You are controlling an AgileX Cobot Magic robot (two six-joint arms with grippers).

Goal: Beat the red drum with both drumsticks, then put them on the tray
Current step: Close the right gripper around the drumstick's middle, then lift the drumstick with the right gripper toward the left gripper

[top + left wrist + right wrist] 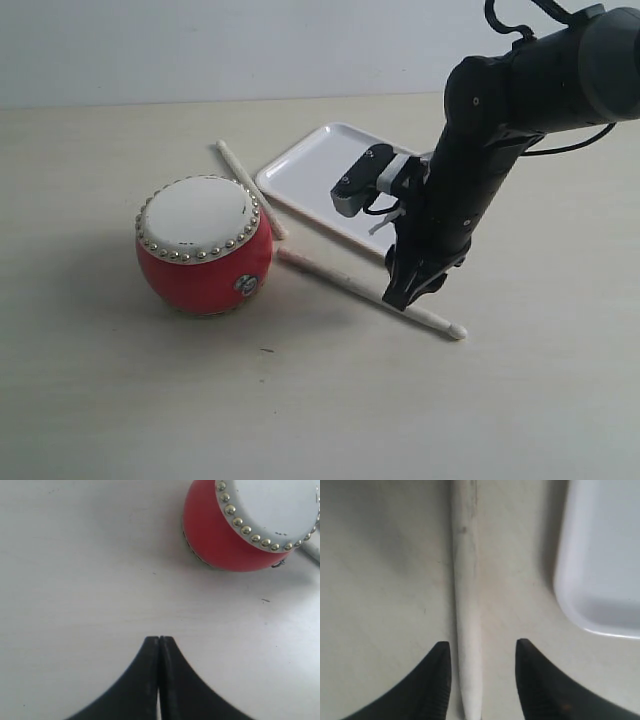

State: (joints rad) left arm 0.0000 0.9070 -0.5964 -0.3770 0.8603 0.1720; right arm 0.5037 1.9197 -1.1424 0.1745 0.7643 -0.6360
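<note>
right jaws stood open astride a stick (466,605) lying beside drum (203,245), gripping nothing | left jaws were shut, empty, near drum | risk: off-centre closing could roll the stick away, missing the grasp

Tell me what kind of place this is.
Probably a robot test bench in a lab: a plain pale tabletop against a blank wall, a black robot arm over it, and staged props: a red drum, drumsticks and a white tray.
</note>
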